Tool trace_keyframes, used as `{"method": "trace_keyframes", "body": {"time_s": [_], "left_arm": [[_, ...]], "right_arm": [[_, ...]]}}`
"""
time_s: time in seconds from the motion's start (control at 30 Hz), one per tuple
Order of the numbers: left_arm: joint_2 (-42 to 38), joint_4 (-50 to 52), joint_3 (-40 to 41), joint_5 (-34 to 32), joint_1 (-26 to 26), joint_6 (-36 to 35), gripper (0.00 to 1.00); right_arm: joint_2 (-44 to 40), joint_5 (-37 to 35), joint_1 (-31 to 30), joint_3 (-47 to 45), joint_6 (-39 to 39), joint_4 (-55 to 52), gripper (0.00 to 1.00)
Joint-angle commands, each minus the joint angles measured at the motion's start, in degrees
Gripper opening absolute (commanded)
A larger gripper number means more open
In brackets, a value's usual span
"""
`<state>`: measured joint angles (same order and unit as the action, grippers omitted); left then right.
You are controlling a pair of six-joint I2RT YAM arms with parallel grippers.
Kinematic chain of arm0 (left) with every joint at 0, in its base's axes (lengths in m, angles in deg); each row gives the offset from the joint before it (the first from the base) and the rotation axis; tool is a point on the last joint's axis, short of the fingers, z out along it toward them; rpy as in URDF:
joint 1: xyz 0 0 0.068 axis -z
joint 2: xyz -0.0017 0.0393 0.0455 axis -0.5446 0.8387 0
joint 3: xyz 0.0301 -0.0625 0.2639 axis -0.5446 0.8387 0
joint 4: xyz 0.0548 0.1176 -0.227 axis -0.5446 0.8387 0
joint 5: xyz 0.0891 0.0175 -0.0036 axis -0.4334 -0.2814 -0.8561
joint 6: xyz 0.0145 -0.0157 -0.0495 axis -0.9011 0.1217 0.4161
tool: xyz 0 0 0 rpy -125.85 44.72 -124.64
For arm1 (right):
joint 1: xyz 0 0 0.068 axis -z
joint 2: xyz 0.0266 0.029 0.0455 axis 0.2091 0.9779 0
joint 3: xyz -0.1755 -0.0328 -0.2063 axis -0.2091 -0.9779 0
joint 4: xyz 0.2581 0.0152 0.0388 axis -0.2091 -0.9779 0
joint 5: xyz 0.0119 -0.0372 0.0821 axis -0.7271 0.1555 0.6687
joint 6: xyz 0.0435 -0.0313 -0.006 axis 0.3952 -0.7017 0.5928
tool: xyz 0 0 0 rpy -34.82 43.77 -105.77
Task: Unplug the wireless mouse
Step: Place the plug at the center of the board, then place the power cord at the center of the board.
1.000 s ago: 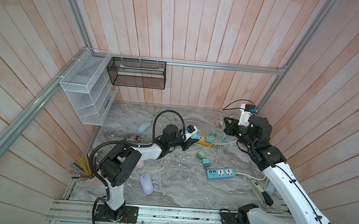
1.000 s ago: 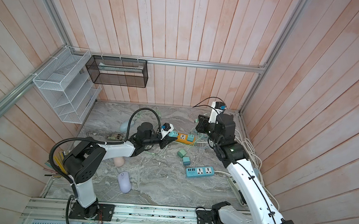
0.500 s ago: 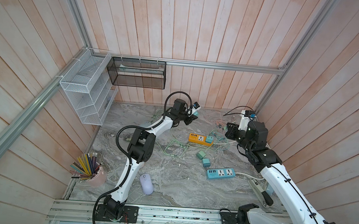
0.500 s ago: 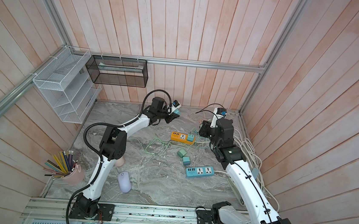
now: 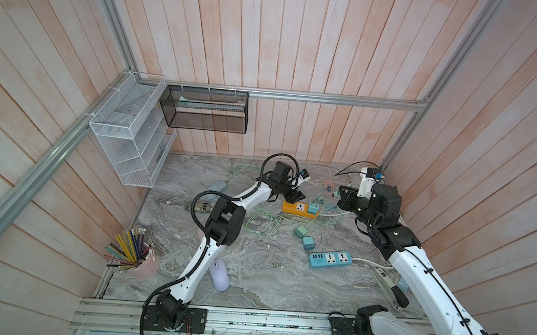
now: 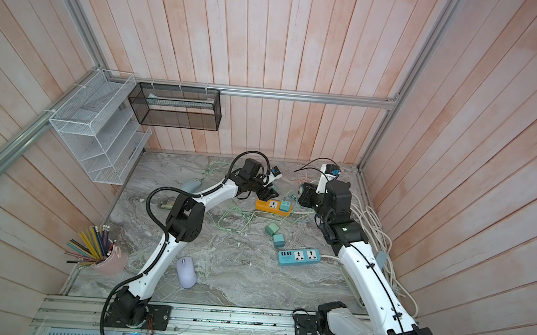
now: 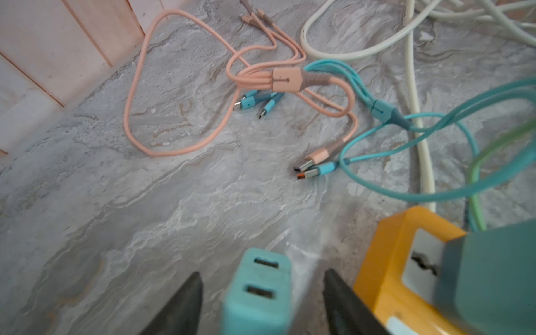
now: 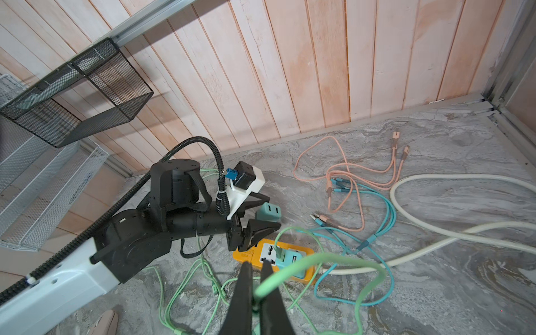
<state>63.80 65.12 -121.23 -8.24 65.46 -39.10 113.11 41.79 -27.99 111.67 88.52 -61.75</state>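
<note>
The left pincer (image 7: pixel 261 274) is reaching over the back half of the desk (image 5: pixel 251 273), just beside one end of the orange power strip (image 5: pixel 300 208). Its jaws are standing apart, and a small teal charger (image 7: pixel 258 293) is sitting between them with a gap showing on each side. Whether the charger is resting on the desk cannot be told. A darker teal plug (image 5: pixel 313 208) is sitting in the far end of the orange power strip.

The right pincer (image 8: pixel 256 265) is hovering near that strip on its right side. Its jaws are pressing together on a green cable (image 8: pixel 319 258), which is looping up before its camera and trailing in coils across the middle of the desk.

The lilac mouse (image 5: pixel 219 278) is lying near the front edge, just beside the left arm and well apart from both pincers. A pale blue mouse (image 5: pixel 217 186) is lying near the left edge, toward the back. A green strand is running close by it, but whether the two are joined cannot be told.

A pink cable (image 7: pixel 139 101) and a blue cable (image 7: pixel 406 145) are lying tangled toward the back right corner, beside a thick white cord (image 8: pixel 435 232). A blue power strip (image 5: pixel 330 259) is lying toward the right edge, and a cup of pencils (image 5: pixel 144 263) is standing at the front left corner.
</note>
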Motion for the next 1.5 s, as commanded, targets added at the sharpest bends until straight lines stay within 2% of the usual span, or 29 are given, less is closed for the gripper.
{"method": "trace_keyframes", "body": {"time_s": [0.0,0.1,0.2,0.3,0.53,0.6,0.73,0.8,0.9,1.0,1.1,1.2,1.33,1.47], "left_arm": [[-7.9,-8.6,4.5,2.2,-1.4,6.4,0.76],[-19.7,-22.6,19.8,3.0,-3.3,15.2,0.76],[-33.8,-38.7,38.0,3.1,-4.6,22.8,0.76],[-45.3,-46.2,51.3,3.0,-5.3,27.7,0.77],[-67.7,-55.8,77.1,1.6,-5.3,31.9,0.76],[-72.3,-57.1,83.2,1.4,-5.3,32.2,0.73],[-81.0,-59.3,94.5,0.5,-5.3,34.0,0.72],[-84.1,-59.6,98.5,0.4,-5.2,34.9,0.72],[-89.2,-59.5,103.0,-0.7,-5.2,36.9,0.72],[-96.6,-55.7,105.2,-5.4,-5.3,38.6,0.72],[-104.3,-36.8,100.7,-18.9,-5.5,41.9,0.72],[-109.4,-20.7,95.1,-28.3,-5.7,43.2,0.72],[-116.8,-12.2,93.6,-30.7,-5.7,43.7,0.72],[-122.0,-5.8,91.8,-31.6,-5.8,42.1,0.72]], "right_arm": [[0.7,6.3,0.0,0.1,-1.8,0.0,0.00],[0.3,12.6,-3.3,2.3,-5.5,-0.8,0.00],[-2.3,12.4,-9.4,4.0,-8.5,-0.2,0.00],[-4.2,14.1,-15.1,6.9,-9.9,0.4,0.00],[-5.3,23.0,-22.4,12.4,-4.3,3.9,0.00],[-5.7,26.0,-23.3,12.5,-1.9,6.0,0.00],[-5.7,36.5,-24.7,12.0,4.9,13.7,0.00],[-5.6,38.6,-25.8,11.9,8.3,17.1,0.00],[-4.2,38.7,-26.4,12.2,9.2,15.6,0.00],[-1.6,33.7,-26.7,10.9,6.2,9.5,0.00],[1.8,27.0,-28.8,8.2,2.8,5.6,0.00],[8.8,21.9,-33.0,5.5,0.0,5.6,0.00],[23.8,15.9,-40.1,9.3,-6.4,2.9,0.00],[36.0,13.0,-41.4,13.8,-7.7,3.6,0.00]]}}
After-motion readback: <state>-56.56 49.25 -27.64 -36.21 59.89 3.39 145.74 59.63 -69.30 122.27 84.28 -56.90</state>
